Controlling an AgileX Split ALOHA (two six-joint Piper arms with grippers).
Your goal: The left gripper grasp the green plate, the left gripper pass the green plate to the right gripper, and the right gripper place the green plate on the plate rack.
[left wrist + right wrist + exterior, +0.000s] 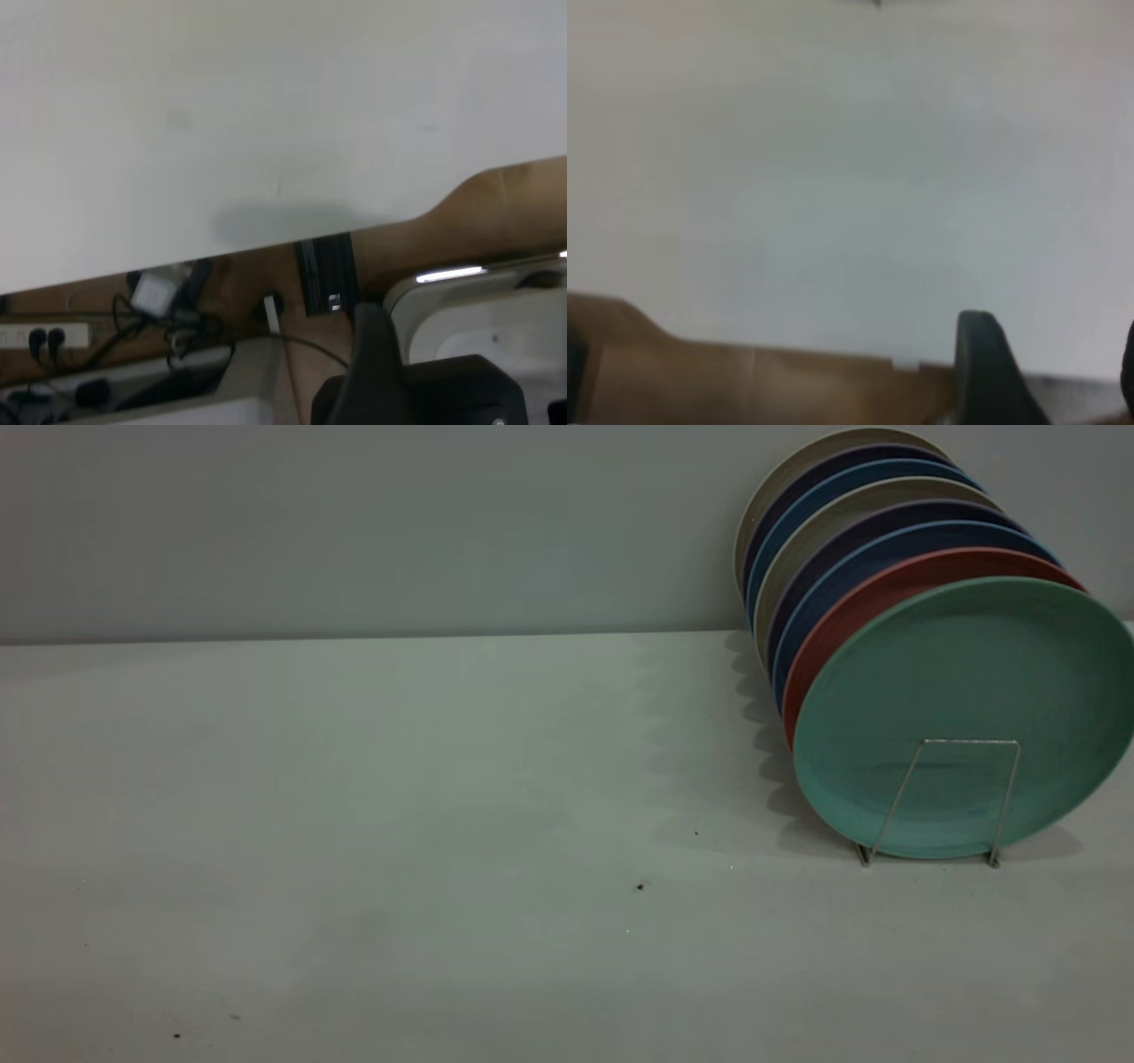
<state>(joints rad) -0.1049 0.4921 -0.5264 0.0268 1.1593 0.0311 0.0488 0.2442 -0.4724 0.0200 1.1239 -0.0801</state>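
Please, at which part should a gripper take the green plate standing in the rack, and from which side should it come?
Grip the upper rim of the green plate, coming from above. It stands on edge at the front of the plate rack; a wire loop crosses its lower face and the salmon-pink plate stands close behind.

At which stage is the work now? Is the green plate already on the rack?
Done, as it looks: the green plate stands upright in the front slot of the plate rack, ahead of the salmon-pink plate. In hand: nothing; no arm appears in the exterior view, and each wrist view shows mostly bare table. Left: apparently nothing for this plate.
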